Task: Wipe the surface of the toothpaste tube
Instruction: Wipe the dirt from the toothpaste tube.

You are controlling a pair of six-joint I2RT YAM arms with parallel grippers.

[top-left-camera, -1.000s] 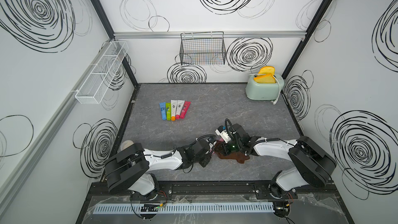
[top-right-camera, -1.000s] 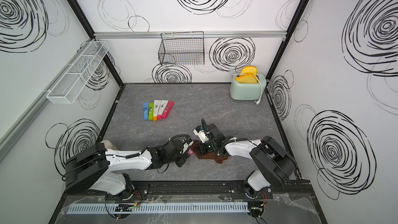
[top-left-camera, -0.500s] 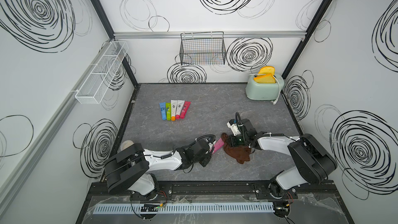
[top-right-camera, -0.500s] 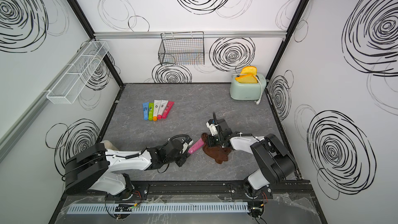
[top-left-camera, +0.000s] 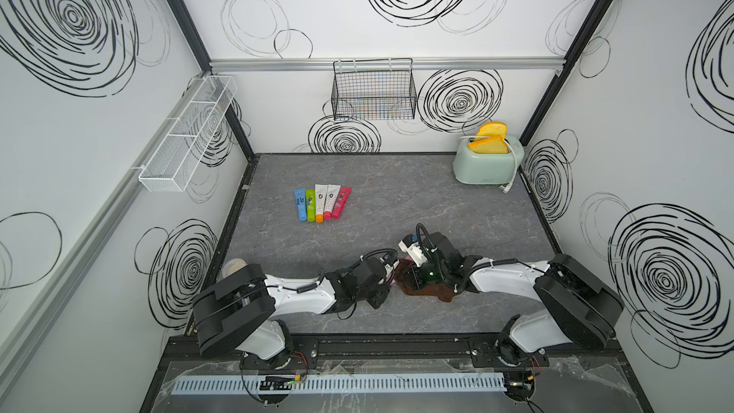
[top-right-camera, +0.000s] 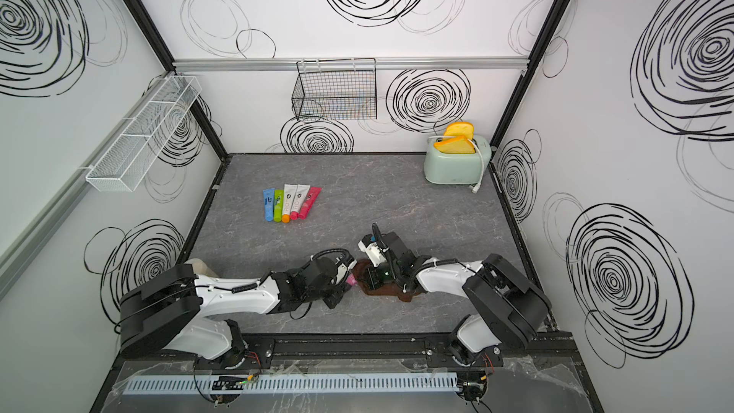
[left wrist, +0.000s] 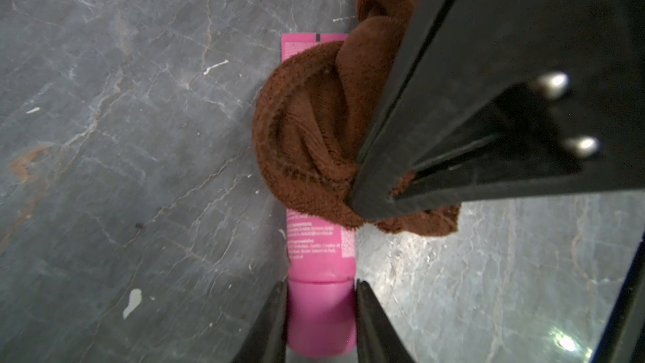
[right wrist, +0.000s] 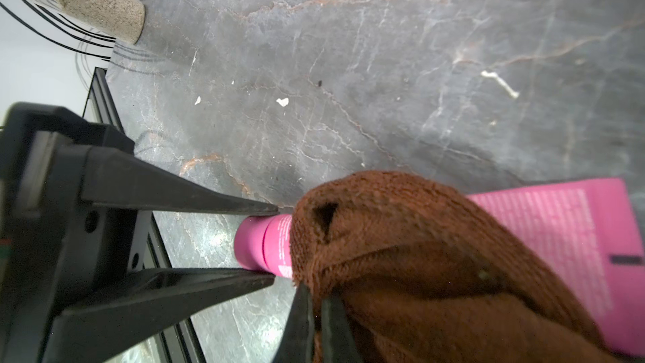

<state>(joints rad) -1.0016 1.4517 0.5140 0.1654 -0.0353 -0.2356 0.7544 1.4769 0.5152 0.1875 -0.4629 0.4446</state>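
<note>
Left gripper point(left wrist: 319, 288) jaws pinched the cap of the pink toothpaste tube point(left wrist: 319, 249), lying on the tabletop point(left wrist: 104, 134) at lower centre, axis pointing away; right gripper point(right wrist: 316, 296) jaws clamped the brown cloth point(right wrist: 419, 256) over it.

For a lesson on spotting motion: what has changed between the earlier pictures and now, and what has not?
The right pincer, shut on the brown cloth, drew back along the pink tube, baring it, then returned toward the cap, covering its middle again. The left pincer kept gripping the cap; nothing was let go. The five-tube row and toaster stayed put.
</note>
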